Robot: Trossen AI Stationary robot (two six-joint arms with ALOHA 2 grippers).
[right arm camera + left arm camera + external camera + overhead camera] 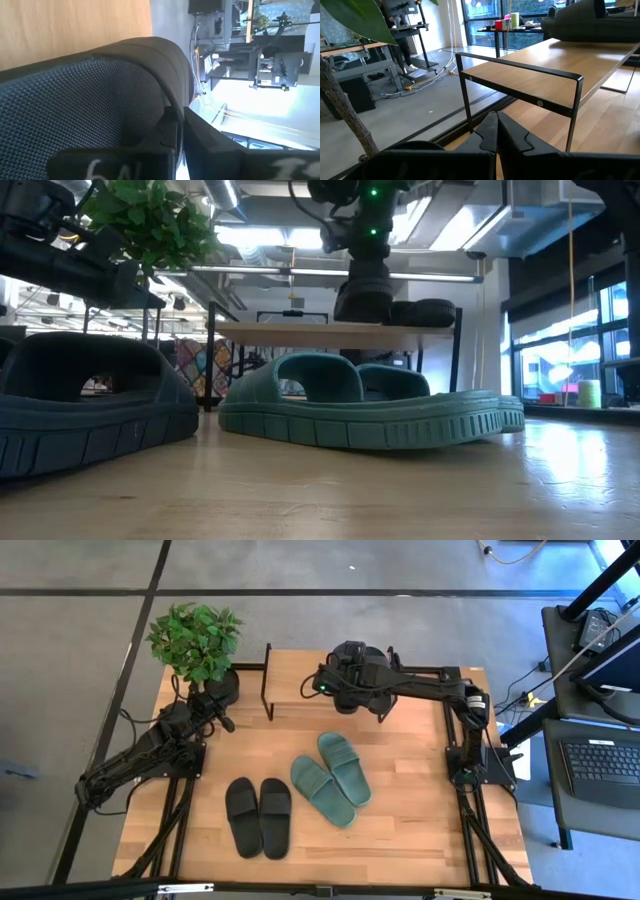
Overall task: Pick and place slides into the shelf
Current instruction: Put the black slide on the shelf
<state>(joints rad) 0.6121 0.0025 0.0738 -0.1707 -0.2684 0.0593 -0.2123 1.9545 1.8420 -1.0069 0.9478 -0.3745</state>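
Note:
The shelf point(290, 690) stands at the table's far edge, and its wooden top board point(300, 332) shows in the low view. My right gripper point(345, 685) reaches down over the board and is shut on a black slide point(425, 312) that lies on top of it. A green pair point(332, 776) and a black pair point(258, 816) rest sole-down on the table's middle. My left gripper point(225, 722) is shut and holds nothing. It waits beside the shelf's left end, near the plant pot. My right gripper point(180, 135) pinches a thin curved edge of the black slide point(172, 100) between its two fingers. It comes at it from above, at a steep slant. The slide lies on the shelf's top board. Which part of the slide that edge belongs to, I cannot tell.
A potted plant point(195, 640) stands at the table's far left corner, close to my left gripper point(496, 132) and the shelf's black frame point(520, 70). Bare tabletop lies to the right of the green slides point(370, 405) and along the near edge.

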